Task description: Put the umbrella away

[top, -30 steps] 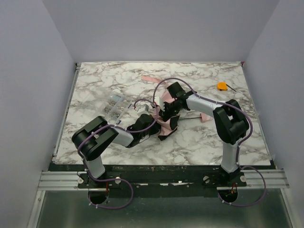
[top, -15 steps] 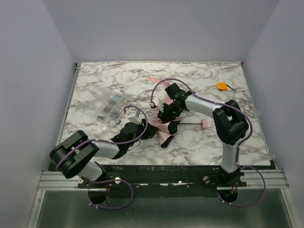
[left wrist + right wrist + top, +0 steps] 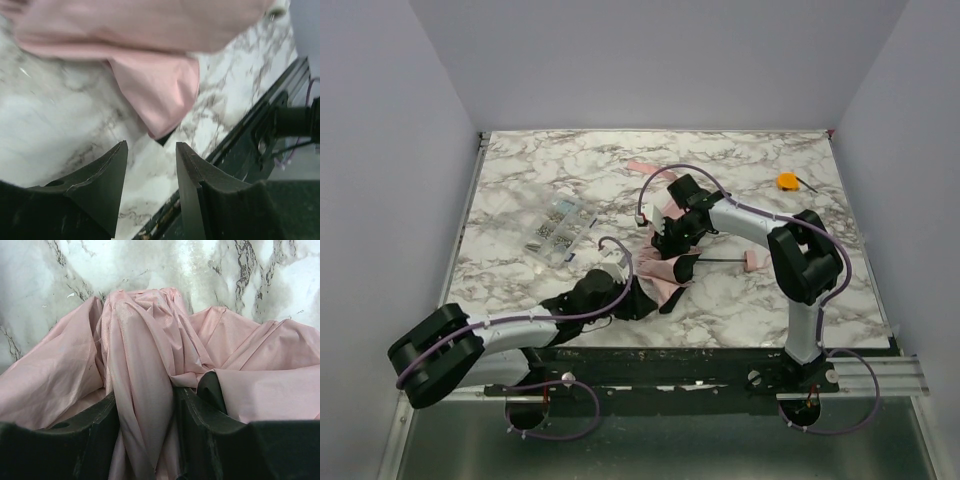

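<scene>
Pink umbrella (image 3: 60, 375) cloth sits pinched in the right claw (image 3: 146, 400), just beyond the spread left claw (image 3: 151, 146).

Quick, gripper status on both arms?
Left gripper: open, nothing between the jaws.
Right gripper: closed on a fold of the umbrella canopy.

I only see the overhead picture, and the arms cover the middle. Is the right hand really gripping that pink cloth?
Observer: Yes. Its wrist camera shows a fold of the umbrella canopy pinched between the fingers of the right hand.
Operator: And the other one, is it holding anything?
Observer: No. The left hand is open with nothing between its fingers. A corner of the pink fabric lies just ahead of them on the table.
</scene>
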